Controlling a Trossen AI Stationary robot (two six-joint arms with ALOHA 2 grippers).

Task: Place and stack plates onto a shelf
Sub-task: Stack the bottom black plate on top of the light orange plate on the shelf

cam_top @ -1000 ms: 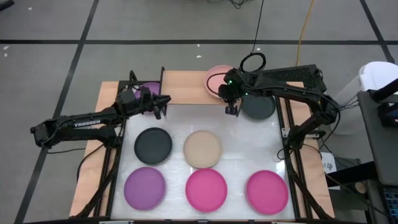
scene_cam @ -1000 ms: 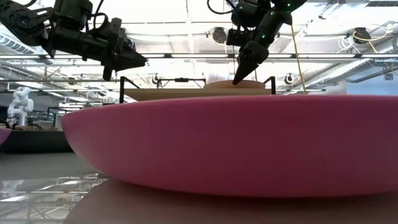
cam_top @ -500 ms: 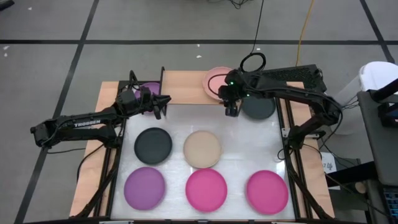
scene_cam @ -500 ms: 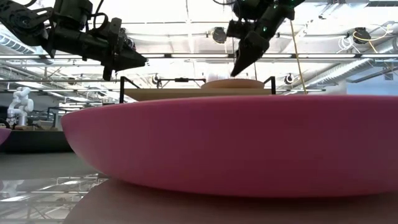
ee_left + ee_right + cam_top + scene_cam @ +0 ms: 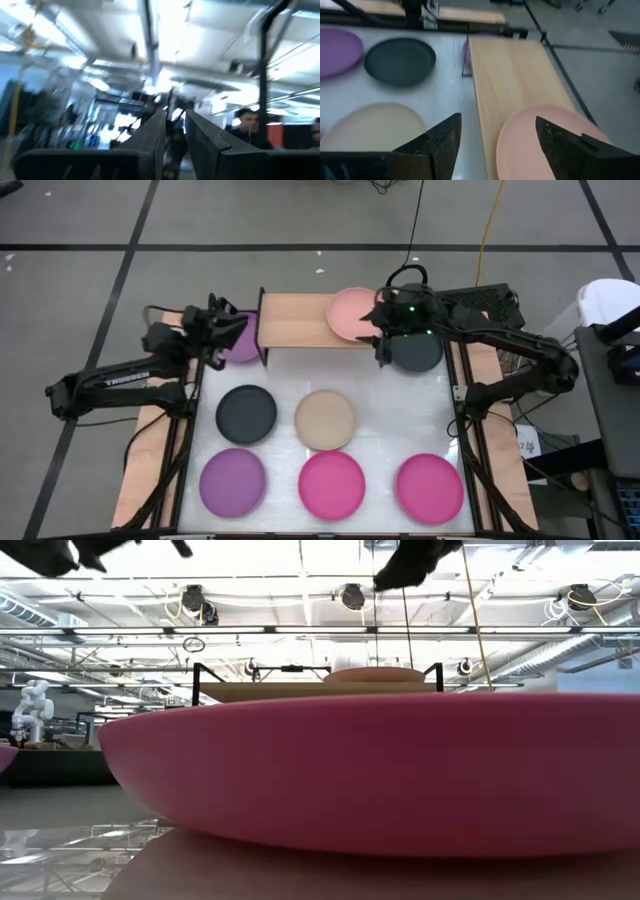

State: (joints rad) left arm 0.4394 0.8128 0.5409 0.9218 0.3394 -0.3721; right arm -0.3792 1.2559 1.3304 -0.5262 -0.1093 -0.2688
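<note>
White table (image 5: 400, 410): seven plates on top. Wood shelf (image 5: 295, 330): salmon plate (image 5: 352, 312) on right end.

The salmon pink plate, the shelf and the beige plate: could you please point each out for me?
salmon pink plate (image 5: 350, 313), high view, its centre.
shelf (image 5: 295, 320), high view, bare wood of the board.
beige plate (image 5: 325, 419), high view, its centre.
</note>
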